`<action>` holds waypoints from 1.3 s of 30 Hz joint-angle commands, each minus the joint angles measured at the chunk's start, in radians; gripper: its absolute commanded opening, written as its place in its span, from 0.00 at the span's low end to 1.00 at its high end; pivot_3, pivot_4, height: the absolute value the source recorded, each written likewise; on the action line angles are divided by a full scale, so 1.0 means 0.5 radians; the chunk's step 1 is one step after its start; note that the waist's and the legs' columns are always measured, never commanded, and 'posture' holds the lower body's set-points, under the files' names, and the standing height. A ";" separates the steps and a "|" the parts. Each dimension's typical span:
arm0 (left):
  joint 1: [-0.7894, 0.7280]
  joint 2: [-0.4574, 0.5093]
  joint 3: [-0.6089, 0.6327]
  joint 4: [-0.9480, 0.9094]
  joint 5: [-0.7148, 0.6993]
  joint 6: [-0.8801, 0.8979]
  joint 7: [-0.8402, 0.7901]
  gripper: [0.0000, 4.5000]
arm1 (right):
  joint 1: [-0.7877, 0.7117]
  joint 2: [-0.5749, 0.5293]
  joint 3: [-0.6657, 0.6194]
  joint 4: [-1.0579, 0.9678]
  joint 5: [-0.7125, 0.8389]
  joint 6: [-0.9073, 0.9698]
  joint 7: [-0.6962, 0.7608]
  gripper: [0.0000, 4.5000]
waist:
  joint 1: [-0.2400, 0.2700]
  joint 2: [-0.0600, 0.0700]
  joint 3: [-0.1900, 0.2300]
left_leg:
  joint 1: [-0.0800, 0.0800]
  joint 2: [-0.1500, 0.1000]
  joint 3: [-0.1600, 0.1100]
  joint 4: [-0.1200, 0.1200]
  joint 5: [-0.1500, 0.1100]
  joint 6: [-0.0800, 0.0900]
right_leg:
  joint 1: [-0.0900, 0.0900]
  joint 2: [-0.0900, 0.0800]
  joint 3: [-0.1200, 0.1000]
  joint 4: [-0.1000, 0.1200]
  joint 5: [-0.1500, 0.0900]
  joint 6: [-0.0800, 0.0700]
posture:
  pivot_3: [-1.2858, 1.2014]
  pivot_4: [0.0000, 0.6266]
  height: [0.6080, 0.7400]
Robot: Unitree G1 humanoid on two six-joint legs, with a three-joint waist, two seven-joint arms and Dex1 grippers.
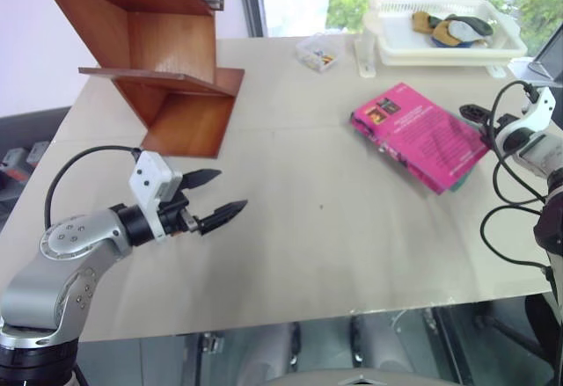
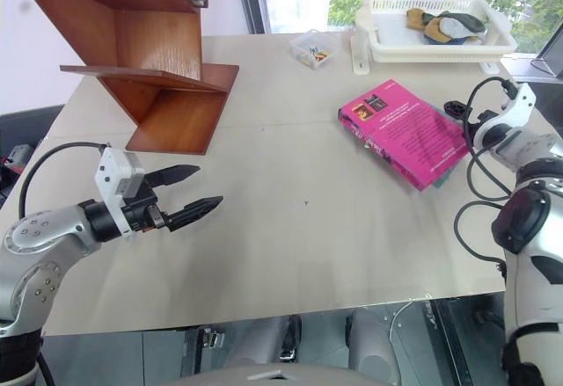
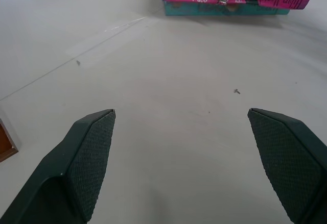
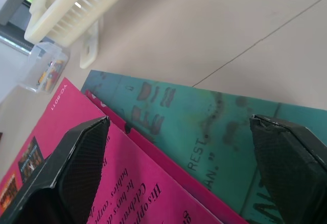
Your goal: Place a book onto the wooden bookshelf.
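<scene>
The pink book point(image 1: 420, 135) lies flat on the right part of the table, resting on a teal-green book point(image 4: 204, 117) whose edge sticks out beneath it. My right gripper point(image 1: 471, 118) is at the pink book's right edge, open; in the right wrist view its fingers point(image 4: 76, 168) stand wide apart over both covers. The wooden bookshelf point(image 1: 167, 52), reddish-brown with slanted boards, stands at the table's far left. My left gripper point(image 1: 233, 188) hovers open over bare table in front of the bookshelf, pointing towards the books with nothing between its fingers.
A white plastic basket point(image 1: 440, 47) holding several small items sits at the back right by the window. A small clear box point(image 1: 318, 52) stands next to it. Black cables loop off the right arm beside the table's right edge.
</scene>
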 commanded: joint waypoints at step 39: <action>-0.147 -0.017 -0.148 0.128 0.066 -0.129 -0.064 0.98 | 2.139 -0.228 0.344 -2.019 0.058 -0.526 1.409 1.00 | -0.007 -0.002 0.000 | 0.026 0.011 0.007 0.017 -0.006 0.010 | 0.023 0.010 0.009 0.009 0.002 -0.001 | 0.52 0.24 1.00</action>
